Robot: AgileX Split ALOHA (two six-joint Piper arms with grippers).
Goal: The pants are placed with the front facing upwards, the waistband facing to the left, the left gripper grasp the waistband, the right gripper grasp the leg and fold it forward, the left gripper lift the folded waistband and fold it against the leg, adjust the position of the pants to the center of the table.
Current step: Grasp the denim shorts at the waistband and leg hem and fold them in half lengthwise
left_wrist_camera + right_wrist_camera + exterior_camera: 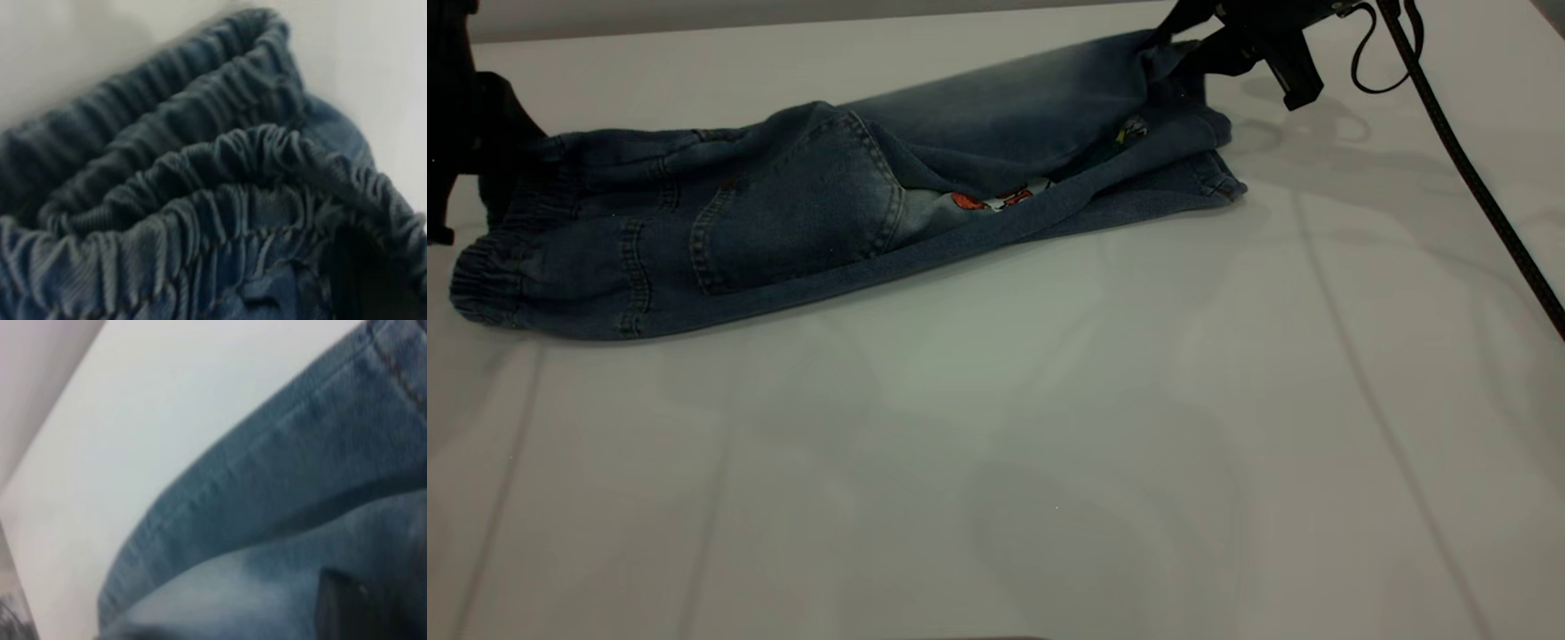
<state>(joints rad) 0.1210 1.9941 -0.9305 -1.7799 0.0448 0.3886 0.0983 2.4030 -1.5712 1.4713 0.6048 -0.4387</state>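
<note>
Pants [827,204] between left pincer [480,151] at waistband [485,276] and right pincer [1183,49].

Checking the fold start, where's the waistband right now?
In the exterior view, the waistband lies at the pants' left end on the table, beside the left gripper.

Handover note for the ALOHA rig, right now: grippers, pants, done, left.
Left gripper: at the table's left edge, on the waistband; fingers not visible.
Right gripper: at the far right, on the leg end of the pants; the cloth rises to it there, so it looks clamped.
Pants: lie lengthwise across the far half of the table, waistband to the left, already doubled leg over leg.
Done: the lengthwise fold looks in place.
Left: release the leg, lift the waistband and fold it against the leg, then move the pants to the table's centre.
</note>
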